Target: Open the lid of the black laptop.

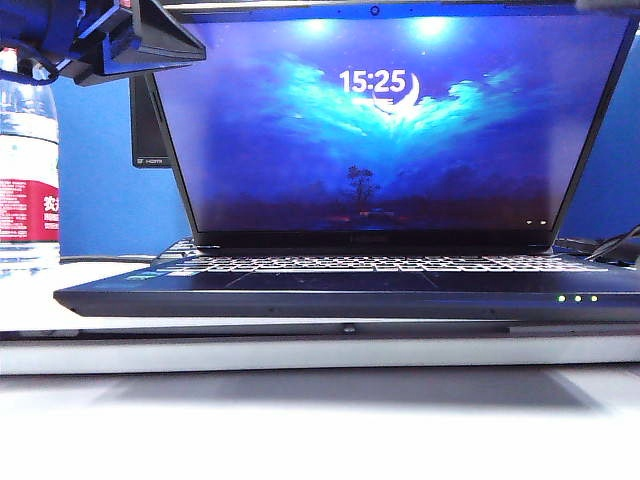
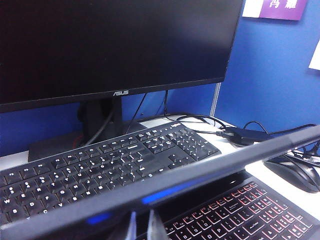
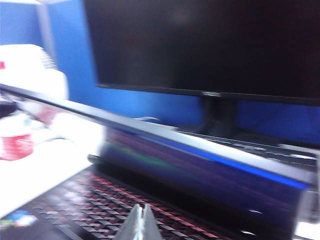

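We see the laptop (image 1: 350, 290) mid-table, its lid (image 1: 380, 120) raised upright, screen lit. Our left gripper (image 2: 141, 226) hangs at the lid's 10 o'clock corner, our right gripper (image 3: 140, 223) above the keys; both fingertip pairs sit together.

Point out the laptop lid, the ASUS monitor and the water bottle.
lid (image 1: 380, 130), exterior view: middle of the lit screen.
ASUS monitor (image 2: 110, 45), left wrist view: centre of the dark panel.
water bottle (image 1: 28, 200), exterior view: red label.
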